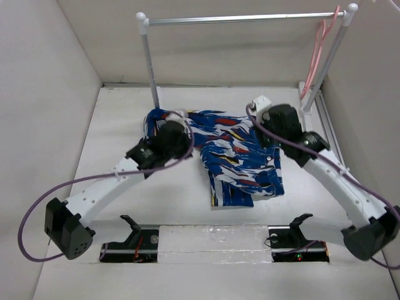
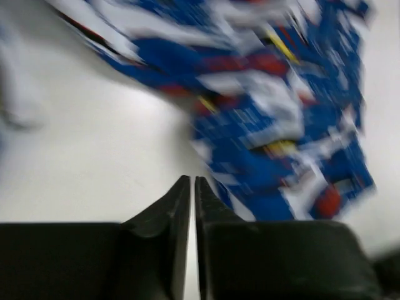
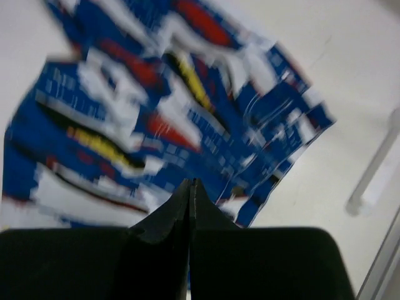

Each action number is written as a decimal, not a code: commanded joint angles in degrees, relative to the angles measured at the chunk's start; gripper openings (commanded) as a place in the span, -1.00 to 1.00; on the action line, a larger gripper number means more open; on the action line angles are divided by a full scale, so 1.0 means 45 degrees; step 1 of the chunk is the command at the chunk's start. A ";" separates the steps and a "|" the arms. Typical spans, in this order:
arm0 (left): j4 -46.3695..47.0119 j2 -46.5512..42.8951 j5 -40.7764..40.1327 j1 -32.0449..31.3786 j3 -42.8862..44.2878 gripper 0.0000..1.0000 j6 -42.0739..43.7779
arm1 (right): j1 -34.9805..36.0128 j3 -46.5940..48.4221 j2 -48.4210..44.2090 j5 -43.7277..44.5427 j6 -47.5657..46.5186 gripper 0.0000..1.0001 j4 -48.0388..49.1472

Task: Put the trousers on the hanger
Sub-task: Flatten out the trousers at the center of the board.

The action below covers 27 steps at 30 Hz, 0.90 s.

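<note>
Hovering over the trousers (image 1: 240, 162), left jaws and right jaws are both seen closed, nothing gripped. The cloth is spread across the middle of the desk (image 1: 119, 125). The hanger (image 1: 314, 59) is hung on the rail (image 1: 244, 19) near the far right corner.

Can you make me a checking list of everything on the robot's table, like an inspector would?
Surface: white table, plain.
Job's things: trousers lie rumpled mid-table; pink hanger hangs at the right end of the silver rail, away from the trousers.
Clutter: nothing seen.
Tools: left tool shut, over the table beside the trousers; right tool shut, above the trousers. Nothing seen between the fingers; wrist views blurred.
Cables: purple cable loops off the left arm; another runs along the right arm.
Surroundings: white walls on three sides.
</note>
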 commanded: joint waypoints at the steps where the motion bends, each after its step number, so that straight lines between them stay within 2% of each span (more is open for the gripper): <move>1: -0.0698 -0.0046 0.1357 -0.2249 -0.2076 -1.00 -0.1951 | 0.0619 -0.2445 -0.2148 -0.0261 0.0600 -1.00 -0.0026; 3: -0.0717 -0.0047 0.1436 -0.3924 -0.2916 -0.99 -0.2556 | 0.0738 -0.4263 -0.3145 -0.0283 0.1419 -1.00 -0.0259; 4: -0.0717 0.0031 0.1688 -0.4302 -0.3172 -0.74 -0.3043 | 0.0486 -0.4771 -0.3846 -0.0379 0.1557 -1.00 -0.0376; 6: -0.0037 0.0109 0.2699 -0.5237 -0.3970 -0.27 -0.3397 | -0.0800 -0.6120 -0.4203 -0.1390 0.1812 -0.39 -0.0494; 7: 0.0334 0.0129 0.2918 -0.5494 -0.4208 0.20 -0.3708 | -0.1308 -0.6414 -0.4379 -0.1976 0.1871 -0.11 -0.0572; 8: 0.1227 0.0148 0.3172 -0.5671 -0.4423 0.38 -0.3808 | -0.1777 -0.6668 -0.4419 -0.2890 0.1929 0.28 -0.0495; 10: 0.2033 0.0440 0.4032 -0.5673 -0.4970 0.53 -0.3848 | -0.2950 -0.7528 -0.4517 -0.3405 0.2066 0.43 -0.0164; 12: 0.2349 0.1101 0.3879 -0.5673 -0.4759 0.54 -0.3537 | -0.3653 -0.8268 -0.4498 -0.3816 0.2453 0.54 0.0324; 17: 0.3419 0.2353 0.4247 -0.5673 -0.4309 0.56 -0.2796 | -0.6426 -0.9499 -0.3582 -0.5338 0.2399 0.58 0.0716; 25: 0.4849 0.3097 0.3878 -0.5673 -0.4600 0.47 -0.3106 | -0.6664 -1.0498 -0.3015 -0.5809 0.3179 0.53 0.0950; 27: 0.5685 0.3214 0.3819 -0.5673 -0.4717 0.43 -0.3281 | -0.6664 -1.0771 -0.2799 -0.6043 0.3335 0.38 0.1262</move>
